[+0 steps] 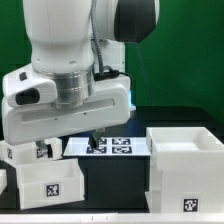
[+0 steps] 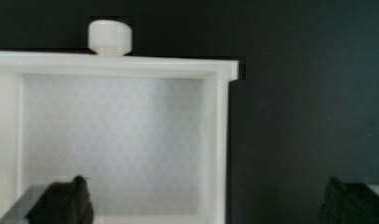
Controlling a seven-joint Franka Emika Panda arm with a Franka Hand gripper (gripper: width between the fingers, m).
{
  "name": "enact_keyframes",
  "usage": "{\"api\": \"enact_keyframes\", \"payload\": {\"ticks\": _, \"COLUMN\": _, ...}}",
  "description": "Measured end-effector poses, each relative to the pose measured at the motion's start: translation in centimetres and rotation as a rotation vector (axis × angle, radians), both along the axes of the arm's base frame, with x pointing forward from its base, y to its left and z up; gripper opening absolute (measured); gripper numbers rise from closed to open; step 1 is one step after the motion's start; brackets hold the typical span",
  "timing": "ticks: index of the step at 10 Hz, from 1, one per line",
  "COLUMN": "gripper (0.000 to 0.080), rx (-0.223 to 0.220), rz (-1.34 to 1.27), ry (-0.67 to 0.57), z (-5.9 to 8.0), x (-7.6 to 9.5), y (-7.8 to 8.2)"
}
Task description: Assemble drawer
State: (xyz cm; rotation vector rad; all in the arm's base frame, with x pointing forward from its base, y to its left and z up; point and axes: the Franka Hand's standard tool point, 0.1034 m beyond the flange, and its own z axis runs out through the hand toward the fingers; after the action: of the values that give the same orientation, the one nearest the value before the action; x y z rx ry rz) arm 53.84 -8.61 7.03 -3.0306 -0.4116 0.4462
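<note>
In the wrist view a small white drawer box (image 2: 115, 130) lies open side up, with a round knob (image 2: 108, 35) on its far wall. My gripper (image 2: 207, 205) is open. One dark finger (image 2: 61, 203) is over the box's inside and the other (image 2: 356, 203) is over the black table, so the jaws straddle the box's side wall (image 2: 223, 140) without touching it. In the exterior view my gripper (image 1: 97, 138) hangs low under the arm, in plain view. A tagged small box (image 1: 45, 182) sits at the front left. The large cube housing (image 1: 186, 160) stands at the right.
A second small tagged box (image 1: 24, 151) sits behind the front one at the exterior view's left. The marker board (image 1: 112, 147) lies flat on the black table between the boxes and the housing. A green wall closes the back.
</note>
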Motion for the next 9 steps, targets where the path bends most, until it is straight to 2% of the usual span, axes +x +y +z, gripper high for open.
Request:
{"api": "enact_keyframes", "payload": {"ticks": 2, "gripper": 0.0649, "rx": -0.028, "rz": -0.098, "ry": -0.017, "z": -2.1, "x": -2.5, "y": 0.2}}
{"api": "enact_keyframes", "payload": {"ticks": 3, "gripper": 0.0649, "rx": -0.024, "rz": -0.111, "ry": -0.013, "z": -2.7, "x": -2.9, "y": 0.4}}
{"api": "enact_keyframes", "payload": {"ticks": 5, "gripper": 0.0649, "rx": -0.024, "rz": -0.100, "ry": -0.046, "z": -3.0, "x": -2.8, "y": 0.9}}
{"api": "enact_keyframes", "payload": {"ticks": 8, "gripper": 0.0649, "rx": -0.028, "rz": -0.103, "ry": -0.068, "z": -3.1, "x": -2.5, "y": 0.6}}
{"api": "enact_keyframes", "payload": {"ticks": 9, "gripper": 0.0649, "rx": -0.020, "rz": -0.097, "ry": -0.115, "z": -3.1, "x": -1.7, "y": 0.1}}
